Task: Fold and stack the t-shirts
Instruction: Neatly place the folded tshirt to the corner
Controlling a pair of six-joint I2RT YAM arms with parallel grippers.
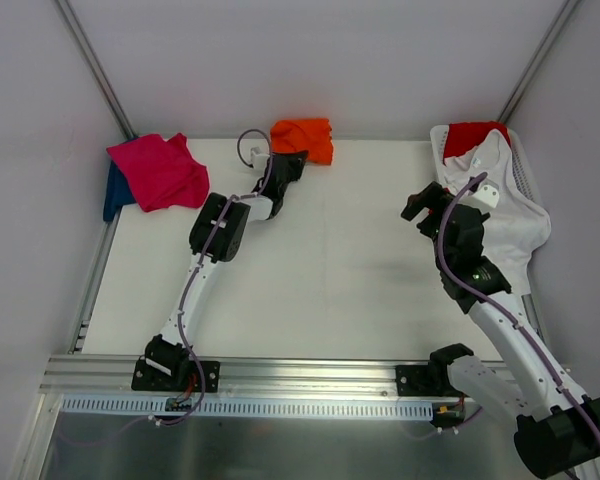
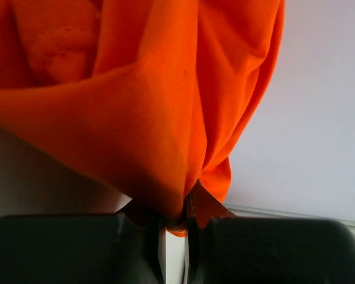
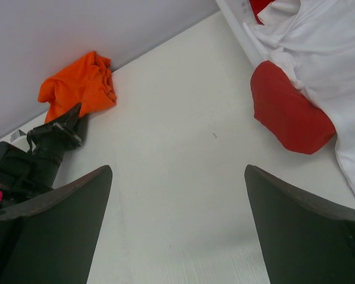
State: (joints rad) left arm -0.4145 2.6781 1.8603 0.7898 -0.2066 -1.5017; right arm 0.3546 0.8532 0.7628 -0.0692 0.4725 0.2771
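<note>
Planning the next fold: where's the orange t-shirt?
Top view: the orange t-shirt lies left of centre at the table's far edge against the wall, pinched by the left gripper.

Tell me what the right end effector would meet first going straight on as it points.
Likely the white tabletop, between the crumpled bright orange cloth t-shirt and the red cloth t-shirt; neither lies dead ahead, though depth is unclear.

White counter [image 1: 330,260]. An orange t-shirt [image 1: 305,138] lies bunched at the middle of its far edge. At the far left corner, a magenta-pink t-shirt [image 1: 160,170] overlaps a dark blue t-shirt [image 1: 115,192]. A white basket [image 1: 523,165] stands at the far right corner.
</note>
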